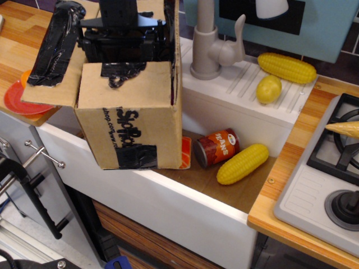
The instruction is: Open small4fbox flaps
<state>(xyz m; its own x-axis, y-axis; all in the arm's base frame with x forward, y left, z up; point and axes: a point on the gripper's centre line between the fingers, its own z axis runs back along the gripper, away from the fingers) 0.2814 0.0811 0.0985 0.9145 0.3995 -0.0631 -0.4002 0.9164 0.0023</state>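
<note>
**Tool above the box mouth, flaps partly spread**

Over the white sink basin [168, 207] stands the brown corrugated cardboard box with black lettering [132, 123], the small4fbox, its base across the sink's front rim and its mouth facing up. We have our black tool [124, 35] sitting right at that mouth, directly above the box body; whether its fingers are wide, narrow or pinching cardboard we cannot tell, since the dark mechanism blends with the black tape.

Of the flaps, the left black-taped cardboard flap [53, 53] leans outward over the wooden surface [17, 39], above the orange plate [19, 95]. The right cardboard flap [173, 42] stands nearly upright, its long edge running away from us just beside the tool's right side. We judge the next move turns on this: the near flap still lies folded over the box top in front of the tool and must be raised. The red bean can [217, 147] and yellow corn cob [243, 163] lie well clear.
</note>
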